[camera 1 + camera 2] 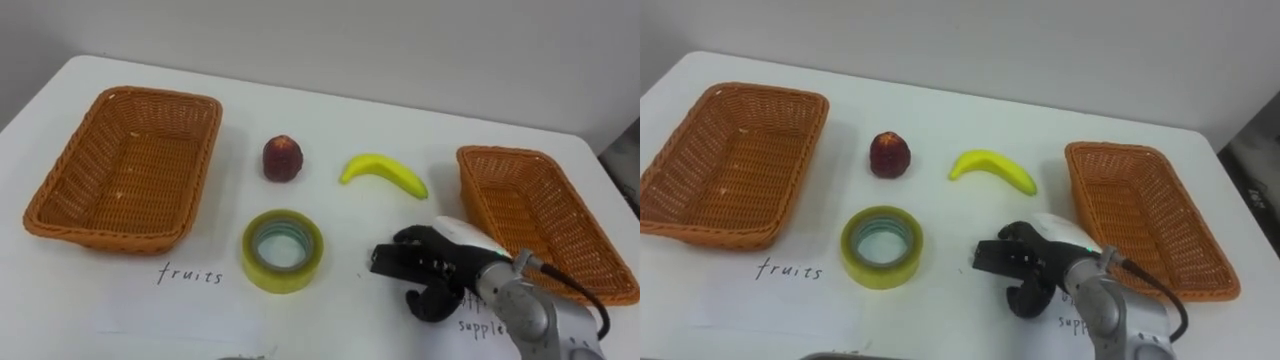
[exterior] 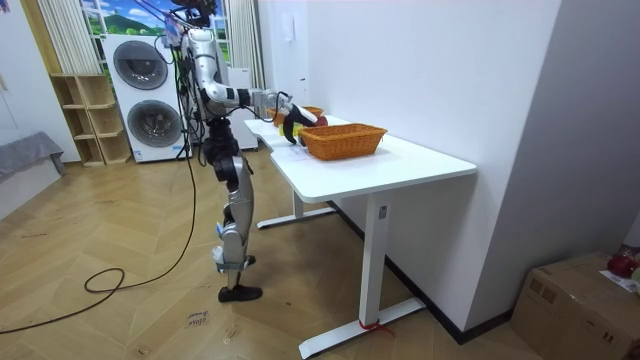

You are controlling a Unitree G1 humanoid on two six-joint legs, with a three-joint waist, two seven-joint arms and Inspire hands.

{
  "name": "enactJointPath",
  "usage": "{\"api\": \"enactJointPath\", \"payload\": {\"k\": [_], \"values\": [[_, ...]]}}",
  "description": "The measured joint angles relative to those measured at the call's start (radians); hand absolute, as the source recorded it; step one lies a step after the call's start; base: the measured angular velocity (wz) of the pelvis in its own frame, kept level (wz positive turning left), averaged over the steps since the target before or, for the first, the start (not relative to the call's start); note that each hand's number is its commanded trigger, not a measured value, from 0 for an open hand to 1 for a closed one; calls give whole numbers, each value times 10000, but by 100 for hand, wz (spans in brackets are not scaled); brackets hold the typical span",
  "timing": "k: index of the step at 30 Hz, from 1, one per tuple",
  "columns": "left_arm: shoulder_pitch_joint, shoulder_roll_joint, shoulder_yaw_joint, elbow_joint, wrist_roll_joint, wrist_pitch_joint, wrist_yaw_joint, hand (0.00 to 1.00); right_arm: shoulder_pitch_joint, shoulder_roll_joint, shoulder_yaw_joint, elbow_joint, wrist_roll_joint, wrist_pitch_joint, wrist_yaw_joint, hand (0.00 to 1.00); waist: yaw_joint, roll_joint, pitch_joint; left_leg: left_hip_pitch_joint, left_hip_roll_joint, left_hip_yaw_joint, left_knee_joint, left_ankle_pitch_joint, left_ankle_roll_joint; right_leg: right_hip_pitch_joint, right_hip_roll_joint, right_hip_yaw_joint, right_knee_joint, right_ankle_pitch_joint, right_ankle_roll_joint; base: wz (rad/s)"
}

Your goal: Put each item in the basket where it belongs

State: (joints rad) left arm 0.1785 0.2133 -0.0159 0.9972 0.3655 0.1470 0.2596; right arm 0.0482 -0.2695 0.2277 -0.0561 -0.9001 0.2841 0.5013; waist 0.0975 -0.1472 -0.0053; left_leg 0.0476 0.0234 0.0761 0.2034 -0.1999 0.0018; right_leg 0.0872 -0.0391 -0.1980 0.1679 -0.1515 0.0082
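The right hand (image 1: 438,266) is seen in the lower right of the frame, just above the table (image 1: 400,115), its fingers spread wide open with nothing visibly held between them. Nothing has yet been sorted. The tape roll (image 1: 285,276) lies at lower centre, well left of the hand; the banana (image 1: 385,172) lies just above the hand, and the red fruit (image 1: 283,159) sits at upper centre. The left basket (image 1: 100,232), beside the handwritten "fruits" label (image 1: 190,274), and the right basket (image 1: 500,152), beside a label partly covered by the arm, are both empty. Several risks can be judged from here. If the tape roll is approached from the side with the fingers closed, it could be pushed away across the table rather than gripped. The banana could be knocked by the forearm during any reach toward the upper centre. An item could also be sent to the wrong side, since fruit lies nearer the supplies basket than its own.
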Motion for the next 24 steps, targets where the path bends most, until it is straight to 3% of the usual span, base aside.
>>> {"api": "enactJointPath", "payload": {"k": [4,24], "values": [[-95,-1,3,-1,-2,-12,84,0,-209,76,13,269,-542,88,-210,100,226,3,-1,0,0,-127,-68,-1,-2,5,13,6,13,2,0,9],[-324,-8,-113,17,-11,-13,299,0,-189,104,1,162,-107,171,-444,100,202,164,21,94,10,-209,-205,22,-38,23,49,30,10,2,0,0]]}}
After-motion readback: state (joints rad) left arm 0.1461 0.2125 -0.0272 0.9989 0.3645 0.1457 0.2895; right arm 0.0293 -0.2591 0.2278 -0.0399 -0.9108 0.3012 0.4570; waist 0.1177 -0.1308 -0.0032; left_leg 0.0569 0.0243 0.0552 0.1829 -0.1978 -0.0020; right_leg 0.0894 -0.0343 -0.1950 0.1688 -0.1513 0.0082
